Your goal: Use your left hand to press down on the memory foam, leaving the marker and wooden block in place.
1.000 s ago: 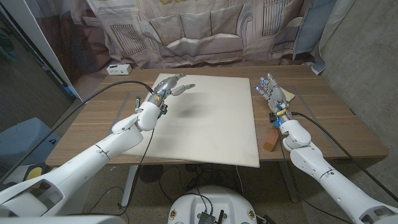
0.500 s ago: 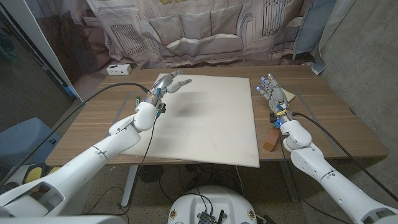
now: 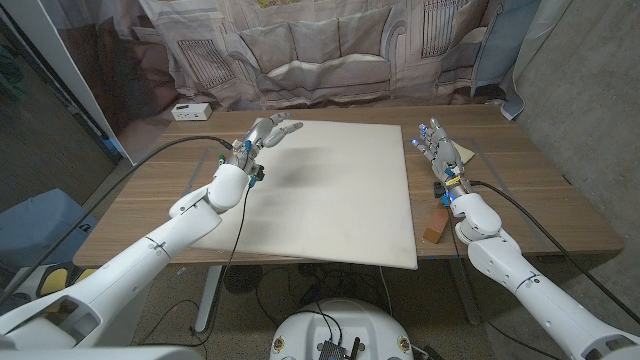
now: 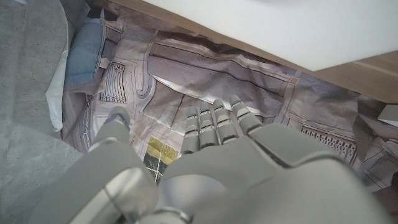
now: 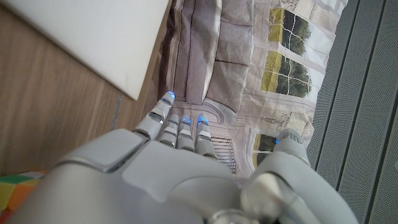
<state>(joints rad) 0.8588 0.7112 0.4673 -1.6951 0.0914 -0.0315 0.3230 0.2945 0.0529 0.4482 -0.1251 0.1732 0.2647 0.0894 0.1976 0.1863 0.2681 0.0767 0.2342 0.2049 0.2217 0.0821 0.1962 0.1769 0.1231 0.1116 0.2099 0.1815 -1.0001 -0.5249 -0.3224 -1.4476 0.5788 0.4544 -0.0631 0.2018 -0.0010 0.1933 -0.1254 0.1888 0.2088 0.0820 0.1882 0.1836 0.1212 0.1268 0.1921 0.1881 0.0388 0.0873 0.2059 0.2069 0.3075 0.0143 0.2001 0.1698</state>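
From the head view, my left hand (image 3: 268,132) hovers with fingers apart at the foam's (image 3: 340,190) far left corner, no dent visible, so I judge the press remains; the block (image 3: 436,223) sits just off the foam's right edge. Wrist views: both hands empty, fingers apart

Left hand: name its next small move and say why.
Probably lower the left hand straight onto the foam. It hovers open over the foam's far-left corner, casting a shadow there, apparently not pressing yet. The block sits off the foam's right edge, clear of it.
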